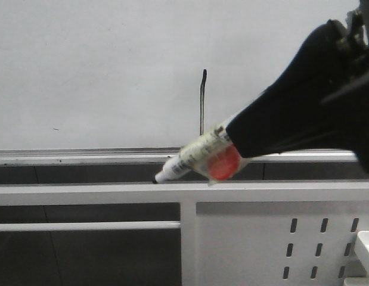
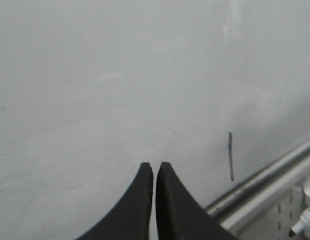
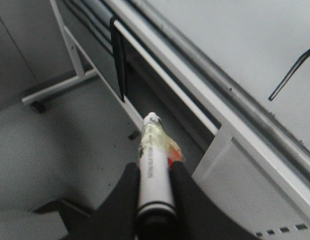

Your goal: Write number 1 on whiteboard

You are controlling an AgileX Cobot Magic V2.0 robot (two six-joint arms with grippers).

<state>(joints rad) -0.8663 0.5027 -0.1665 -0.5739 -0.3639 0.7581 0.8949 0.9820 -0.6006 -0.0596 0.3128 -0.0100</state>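
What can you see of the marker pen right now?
The marker pen is white with printed text, a dark tip and a red ball taped to its barrel under clear tape. The right pincer grips its rear end. It slants tip-down, off the whiteboard, in front of the tray rail.

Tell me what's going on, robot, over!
Right gripper shut on marker, tip off the whiteboard. Left gripper shut, empty. Number 1 drawn. Nothing blocking.
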